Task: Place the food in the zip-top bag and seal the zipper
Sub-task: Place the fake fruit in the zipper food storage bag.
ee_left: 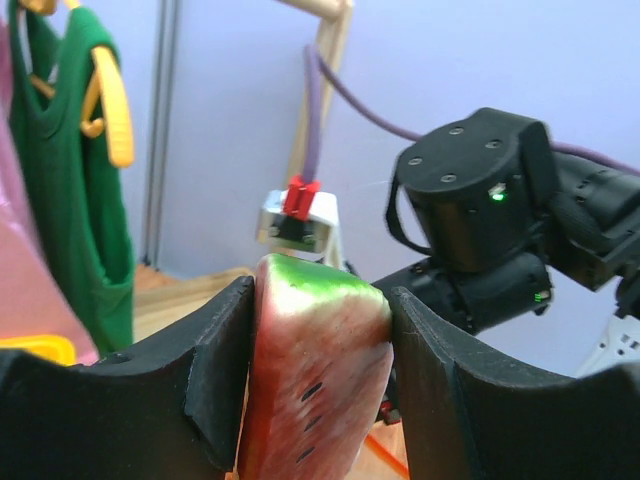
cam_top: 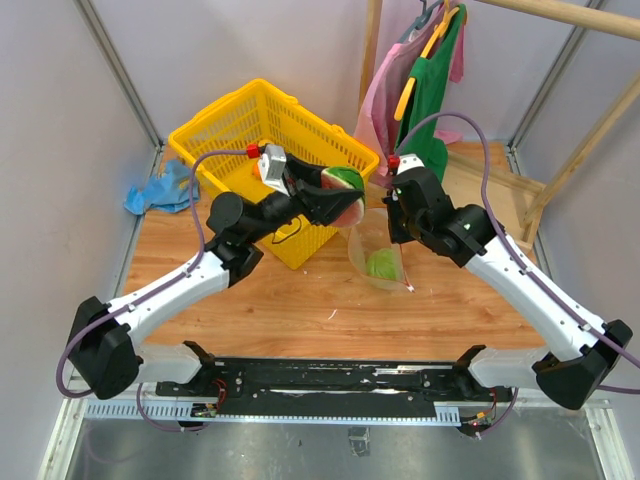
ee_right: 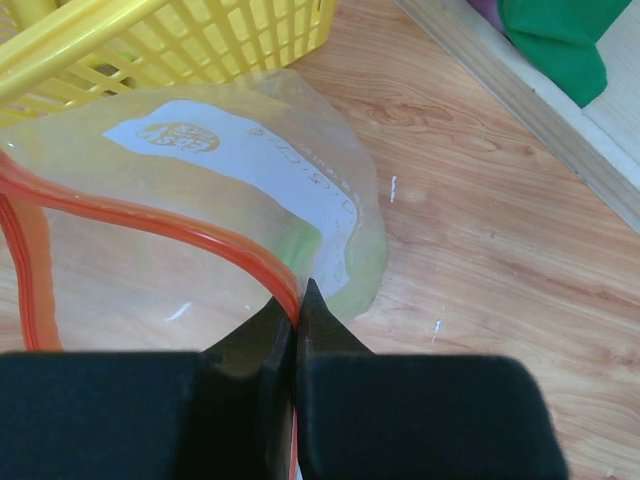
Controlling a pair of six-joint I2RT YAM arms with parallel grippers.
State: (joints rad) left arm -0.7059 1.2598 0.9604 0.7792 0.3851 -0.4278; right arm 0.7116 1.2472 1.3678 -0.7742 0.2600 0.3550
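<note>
Clear crinkly zip-top bag [cam_top: 372,245]: centre of the top view, mouth open, small green piece [cam_top: 382,265] inside
Right gripper [ee_right: 297,310]: clenched on the bag's thin red-orange zipper strip [ee_right: 150,215]
Left gripper [ee_left: 320,320]: grasping a red watermelon wedge [ee_left: 315,370], just upper left of the bag's mouth
Yellow plastic basket [cam_top: 230,120]: upper left, behind both

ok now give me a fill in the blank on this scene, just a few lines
1. The left pincer is shut on a ____ wedge.
2. The right pincer pinches the clear ____ at its zipper.
3. The basket is ____.
4. Inside the bag lies a ____ piece.
Missing words: watermelon; bag; yellow; green.
</note>
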